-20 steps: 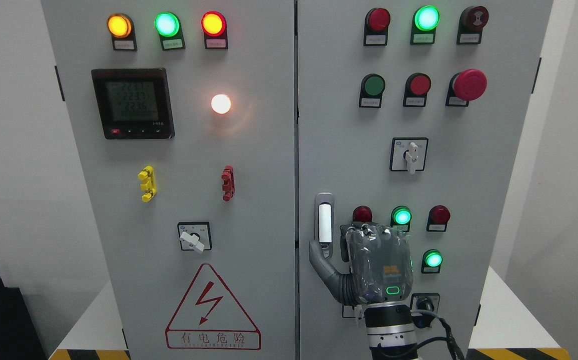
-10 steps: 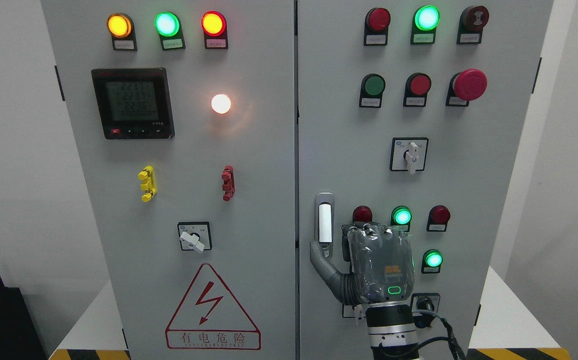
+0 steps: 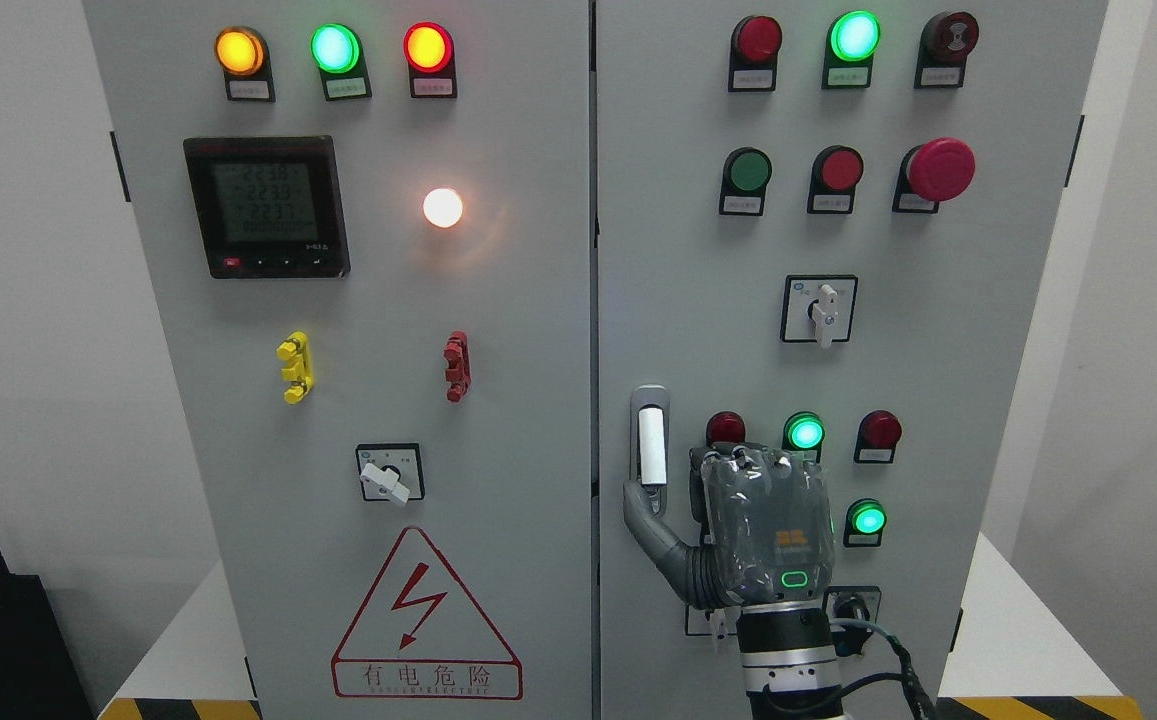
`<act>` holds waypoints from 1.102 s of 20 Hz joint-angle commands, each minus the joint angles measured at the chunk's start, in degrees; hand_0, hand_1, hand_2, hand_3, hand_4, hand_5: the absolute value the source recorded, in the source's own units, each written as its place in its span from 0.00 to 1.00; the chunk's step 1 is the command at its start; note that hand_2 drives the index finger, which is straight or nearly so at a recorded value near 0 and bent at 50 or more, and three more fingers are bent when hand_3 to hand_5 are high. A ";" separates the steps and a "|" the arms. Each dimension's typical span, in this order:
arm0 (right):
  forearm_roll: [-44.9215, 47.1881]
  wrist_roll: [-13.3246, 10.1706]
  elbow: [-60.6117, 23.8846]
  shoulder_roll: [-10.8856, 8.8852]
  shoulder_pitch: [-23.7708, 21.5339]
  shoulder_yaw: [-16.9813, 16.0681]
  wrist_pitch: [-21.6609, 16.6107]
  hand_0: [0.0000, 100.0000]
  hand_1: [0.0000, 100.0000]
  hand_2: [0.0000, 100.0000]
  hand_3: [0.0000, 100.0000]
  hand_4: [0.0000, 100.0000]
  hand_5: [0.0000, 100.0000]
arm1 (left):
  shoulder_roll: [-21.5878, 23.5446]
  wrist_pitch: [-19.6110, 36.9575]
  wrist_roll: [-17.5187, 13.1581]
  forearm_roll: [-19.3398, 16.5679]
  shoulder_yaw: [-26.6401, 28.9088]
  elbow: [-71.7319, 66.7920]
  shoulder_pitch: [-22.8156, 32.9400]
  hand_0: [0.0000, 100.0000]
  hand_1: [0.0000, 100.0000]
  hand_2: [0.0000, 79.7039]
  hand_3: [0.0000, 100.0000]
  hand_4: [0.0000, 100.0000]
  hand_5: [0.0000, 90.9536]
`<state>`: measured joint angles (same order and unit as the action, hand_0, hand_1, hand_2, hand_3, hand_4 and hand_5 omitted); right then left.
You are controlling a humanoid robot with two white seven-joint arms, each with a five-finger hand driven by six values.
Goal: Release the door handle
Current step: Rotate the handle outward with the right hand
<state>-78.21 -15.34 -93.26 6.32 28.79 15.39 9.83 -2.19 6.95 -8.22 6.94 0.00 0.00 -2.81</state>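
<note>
The slim silver-and-white vertical door handle [image 3: 649, 447] sits at the left edge of the grey metal cabinet's right door [image 3: 698, 280]. Just right of it, the right hand [image 3: 753, 535], grey and wrapped in clear film, is raised back-to-camera; its thumb tip lies at the handle's lower end, and the other fingers curl forward, gripping nothing visible.

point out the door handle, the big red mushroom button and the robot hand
door handle [image 3: 650, 445], head view, on its white lever bar
red mushroom button [image 3: 940, 169], head view, on the centre of its red cap
right hand [image 3: 766, 530], head view, on the back of the hand
</note>
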 commanded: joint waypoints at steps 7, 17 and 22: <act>0.08 -0.13 -0.16 -0.26 0.03 -1.07 0.02 0.36 0.25 0.94 1.00 1.00 1.00 | -0.01 -0.01 0.05 0.00 0.62 -0.96 0.00 0.12 0.39 0.00 0.00 0.00 0.00; 0.08 -0.22 -0.25 -0.61 -0.14 -1.86 0.10 0.36 0.25 0.94 1.00 1.00 1.00 | -0.01 -0.01 0.05 0.00 0.62 -0.96 0.00 0.12 0.39 0.00 0.00 0.00 0.00; 0.08 -0.22 -0.43 -0.61 -0.14 -2.04 0.10 0.36 0.25 0.94 1.00 1.00 1.00 | -0.01 -0.01 0.05 0.00 0.62 -0.96 0.00 0.12 0.39 0.00 0.00 0.00 0.00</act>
<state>-78.14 -15.52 -93.46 5.85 28.69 14.04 9.92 -2.20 6.94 -8.22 6.94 0.00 0.00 -2.81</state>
